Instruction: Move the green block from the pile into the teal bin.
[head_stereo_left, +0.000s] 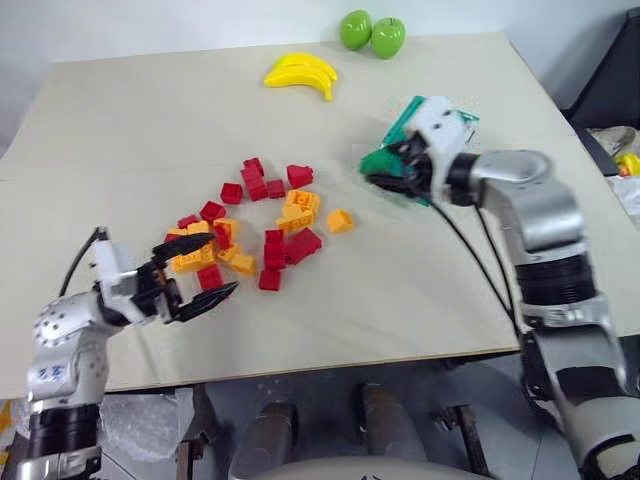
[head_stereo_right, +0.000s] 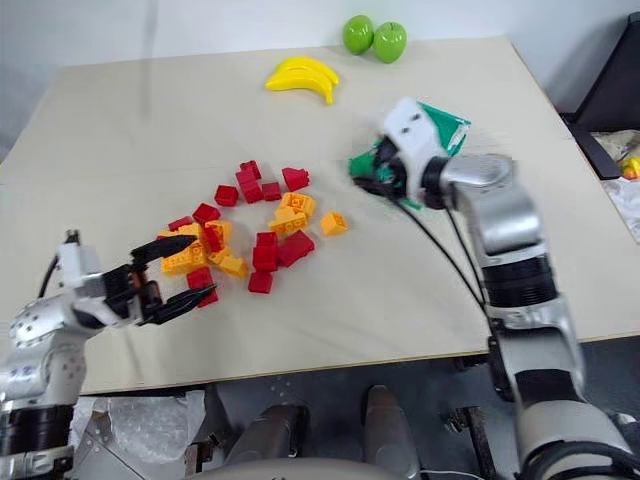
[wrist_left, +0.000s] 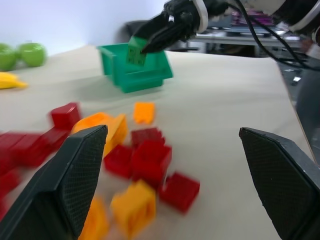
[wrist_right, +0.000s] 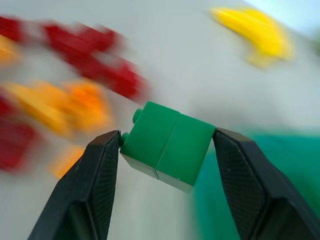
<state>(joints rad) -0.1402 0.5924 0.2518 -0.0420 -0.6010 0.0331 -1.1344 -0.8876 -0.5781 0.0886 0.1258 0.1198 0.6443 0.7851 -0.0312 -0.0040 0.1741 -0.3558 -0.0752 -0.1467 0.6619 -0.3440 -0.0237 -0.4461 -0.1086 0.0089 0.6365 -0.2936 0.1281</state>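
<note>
The right gripper (wrist_right: 165, 145) pinches the green block (wrist_right: 167, 145) just above the teal bin (wrist_left: 135, 75) — centre it over the opening before letting go — the left gripper (head_stereo_left: 197, 270) gapes empty beside the pile (head_stereo_left: 260, 225).

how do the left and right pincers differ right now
The left pincer is open and empty, low beside the pile; the right pincer is clamped on the green block. The left is over the table, the right by the teal bin. Both have two black fingers.
</note>
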